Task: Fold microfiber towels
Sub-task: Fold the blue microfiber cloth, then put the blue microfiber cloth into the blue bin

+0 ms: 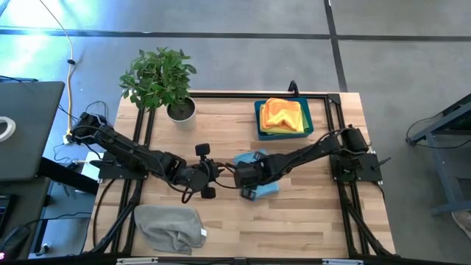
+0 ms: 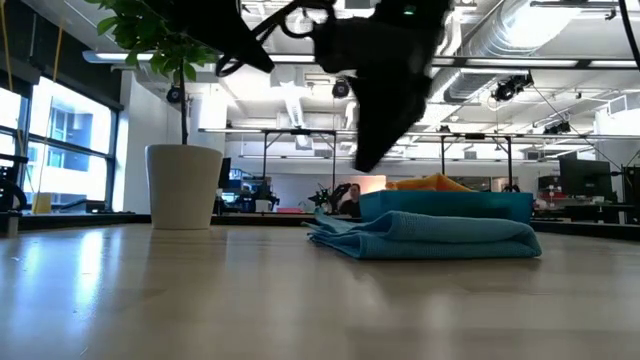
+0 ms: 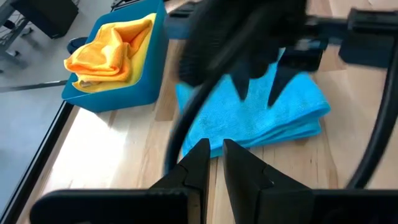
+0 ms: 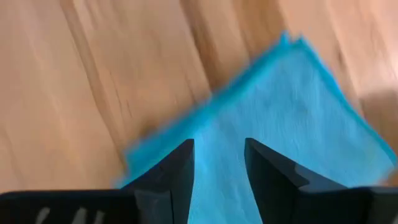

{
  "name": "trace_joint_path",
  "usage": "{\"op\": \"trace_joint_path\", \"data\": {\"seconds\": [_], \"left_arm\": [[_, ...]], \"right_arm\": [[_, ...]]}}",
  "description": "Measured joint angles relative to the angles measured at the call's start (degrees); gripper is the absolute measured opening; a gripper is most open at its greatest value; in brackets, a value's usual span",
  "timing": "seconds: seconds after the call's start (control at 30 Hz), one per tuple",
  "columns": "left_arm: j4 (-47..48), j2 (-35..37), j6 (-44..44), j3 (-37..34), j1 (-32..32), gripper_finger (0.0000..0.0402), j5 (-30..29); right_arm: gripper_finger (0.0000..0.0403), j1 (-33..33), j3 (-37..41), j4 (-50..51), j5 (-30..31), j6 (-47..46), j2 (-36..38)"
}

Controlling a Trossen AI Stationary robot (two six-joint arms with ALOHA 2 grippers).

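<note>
Hovering right gripper [image 4: 217, 165], fingers slightly apart and empty, directly over the folded light blue towel [image 1: 259, 175] mid-table, long axis running 10-to-4, left gripper [image 3: 212, 165] nearly closed, empty, waiting at its 9 o'clock.

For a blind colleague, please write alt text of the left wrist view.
A folded light blue towel lies on the wooden table, with the right pincer open just above it. The left pincer, nearly closed, points at it; beside it, a blue bin holds orange and yellow towels.
</note>
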State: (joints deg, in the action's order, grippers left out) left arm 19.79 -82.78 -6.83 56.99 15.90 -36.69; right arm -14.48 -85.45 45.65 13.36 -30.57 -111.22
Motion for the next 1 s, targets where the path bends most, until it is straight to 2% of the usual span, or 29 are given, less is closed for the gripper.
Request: {"op": "trace_joint_path", "data": {"seconds": [0.17,0.37,0.53,0.77,1.0], "left_arm": [[-0.1,0.0,0.2,0.0,0.0,0.0037,0.4],[0.3,0.0,0.1,0.0,-0.1,0.0037,-0.4],[0.2,0.0,0.0,0.0,0.0,0.0037,-0.2],[0.2,0.0,0.0,0.0,-0.1,0.0037,-1.8],[0.0,0.0,1.1,0.0,-0.1,0.0037,-2.2]], "right_arm": [[0.0134,-3.7,0.0,10.4,-0.1,4.8,0.0],[0.0134,-10.1,0.3,9.8,-0.1,12.8,-0.1],[0.0134,-12.0,7.0,0.6,2.7,14.4,-0.3],[0.0134,-11.5,16.5,-11.4,4.1,12.6,-0.3],[0.0134,-10.9,21.1,-18.8,6.0,12.5,0.1]]}}
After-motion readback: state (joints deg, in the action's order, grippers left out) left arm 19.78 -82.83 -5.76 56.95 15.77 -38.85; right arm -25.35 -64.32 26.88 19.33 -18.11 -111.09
